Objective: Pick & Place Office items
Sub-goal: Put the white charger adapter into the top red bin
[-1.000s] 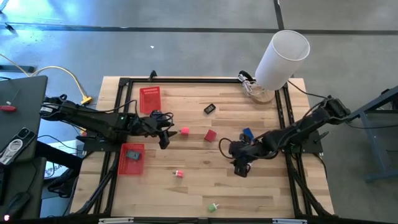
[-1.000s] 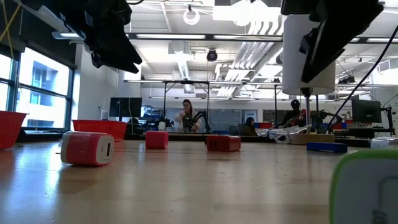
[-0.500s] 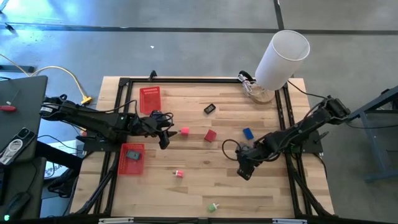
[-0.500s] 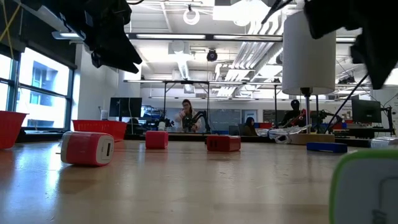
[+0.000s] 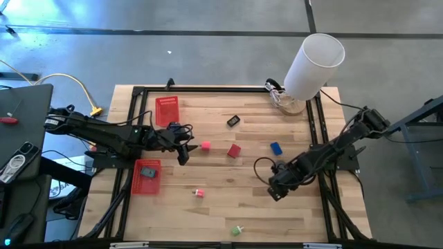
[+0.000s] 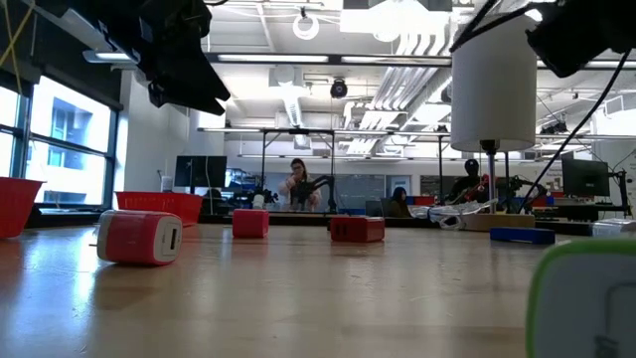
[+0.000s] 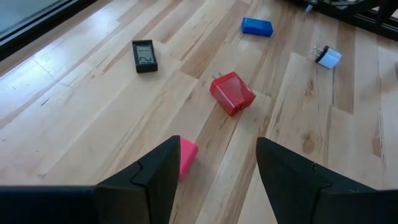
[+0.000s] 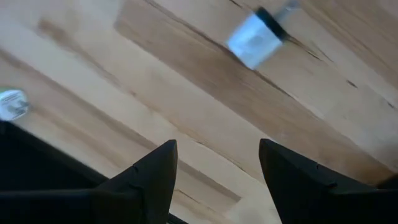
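Taking the red block (image 5: 234, 150) near the middle of the counter (image 5: 228, 204) as landmark, the left gripper (image 5: 183, 153) hangs to its left with jaws spread and empty, the pink piece (image 5: 205, 146) lying between gripper and block. The right gripper (image 5: 275, 191) hangs to the block's right and nearer the front edge, jaws likewise wide and empty above a small white piece (image 8: 256, 38). The blue piece (image 5: 276, 147) lies right of the block, the black one (image 5: 233, 121) behind it.
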Controlling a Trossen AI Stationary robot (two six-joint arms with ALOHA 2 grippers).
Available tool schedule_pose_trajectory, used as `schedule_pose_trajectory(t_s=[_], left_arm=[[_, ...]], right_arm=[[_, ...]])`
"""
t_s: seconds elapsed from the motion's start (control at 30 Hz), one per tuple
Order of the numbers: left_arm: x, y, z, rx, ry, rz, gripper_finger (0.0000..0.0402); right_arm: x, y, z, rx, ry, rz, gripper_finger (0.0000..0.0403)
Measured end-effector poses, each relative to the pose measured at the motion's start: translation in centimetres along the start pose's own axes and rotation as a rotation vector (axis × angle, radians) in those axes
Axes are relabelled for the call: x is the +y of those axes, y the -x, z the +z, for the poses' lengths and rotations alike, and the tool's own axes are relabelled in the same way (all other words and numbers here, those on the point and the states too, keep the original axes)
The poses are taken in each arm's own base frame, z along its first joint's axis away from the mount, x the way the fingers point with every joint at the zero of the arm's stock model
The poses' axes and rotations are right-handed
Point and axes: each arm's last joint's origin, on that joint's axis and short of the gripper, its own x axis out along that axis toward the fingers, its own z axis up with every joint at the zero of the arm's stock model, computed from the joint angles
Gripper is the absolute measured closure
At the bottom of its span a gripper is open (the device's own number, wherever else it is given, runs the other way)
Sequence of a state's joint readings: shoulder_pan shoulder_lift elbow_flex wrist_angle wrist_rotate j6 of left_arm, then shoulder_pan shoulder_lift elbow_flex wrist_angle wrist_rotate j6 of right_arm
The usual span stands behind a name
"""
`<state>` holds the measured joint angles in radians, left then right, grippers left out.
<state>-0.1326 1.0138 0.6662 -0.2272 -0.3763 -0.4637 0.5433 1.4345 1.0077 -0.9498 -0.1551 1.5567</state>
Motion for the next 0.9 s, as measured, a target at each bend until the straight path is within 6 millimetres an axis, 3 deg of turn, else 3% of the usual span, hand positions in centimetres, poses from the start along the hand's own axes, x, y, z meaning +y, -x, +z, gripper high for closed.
schedule_pose_trajectory(t_s=[0.43, 0.63, 0.9], left_arm=[[0.0, 0.0, 0.0, -0.001, -0.037, 0.002, 0.0198], [0.1, -0.1, 0.2, -0.011, -0.123, 0.006, 0.0198], [1.1, -0.4, 0.7, -0.027, -0.135, 0.048, 0.0198]], right_arm=[[-0.5, -0.1, -0.6, -0.129, -0.135, -0.041, 0.0188], [-0.4, -0.2, -0.8, -0.061, -0.218, -0.042, 0.0188], [0.0, -0.2, -0.7, -0.090, -0.186, 0.005, 0.0188]])
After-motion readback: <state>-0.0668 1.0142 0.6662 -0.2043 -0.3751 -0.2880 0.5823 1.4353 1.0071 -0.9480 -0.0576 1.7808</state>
